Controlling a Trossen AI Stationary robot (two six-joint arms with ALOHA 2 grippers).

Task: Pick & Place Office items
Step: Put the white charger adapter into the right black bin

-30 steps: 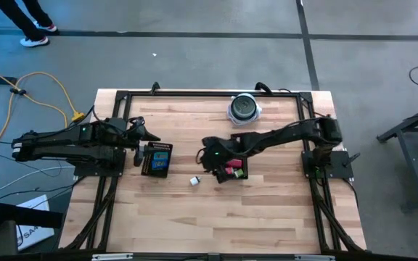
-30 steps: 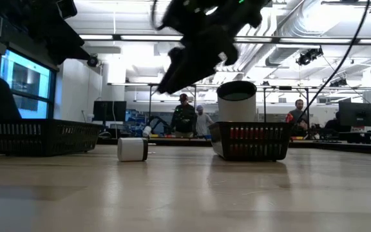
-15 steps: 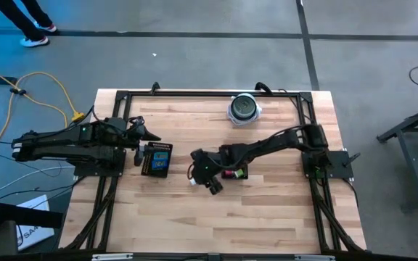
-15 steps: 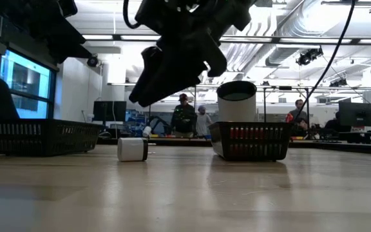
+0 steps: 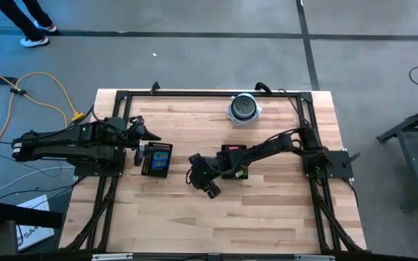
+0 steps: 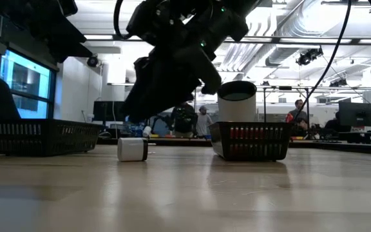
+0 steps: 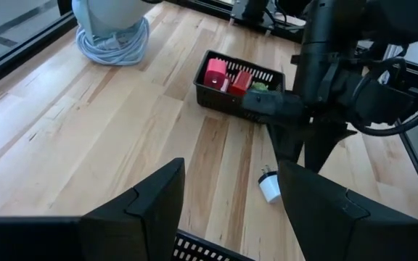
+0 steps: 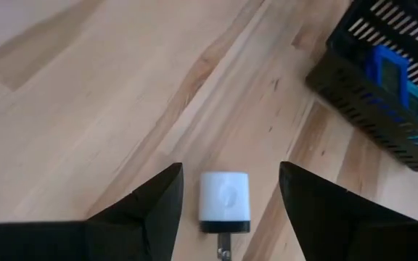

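Observation:
A small white block with metal prongs (image 8: 223,197) lies on its side on the bare wood (image 6: 133,149). My right gripper (image 8: 227,217) hangs open just above it, one finger on each side, apart from it; in the low view (image 6: 137,113) its fingers end above the block. Behind it, the black mesh tray (image 5: 234,161) holds pink and red blocks (image 7: 227,75). My left gripper (image 5: 149,136) waits open over the other tray (image 5: 157,159), which holds blue and teal pieces (image 8: 394,80).
A round grey-and-black disc-shaped object (image 5: 244,109) stands at the far edge, with a coiled cable (image 7: 115,47) around its foot. Bare wood spreads toward the near edge (image 5: 216,225). People stand in the room beyond the table (image 6: 185,119).
My right gripper has left the tray with the red blocks. It has moved toward the table's left and near edges and come down over the white block, with its fingers as wide apart as before. The white block has stayed where it was.

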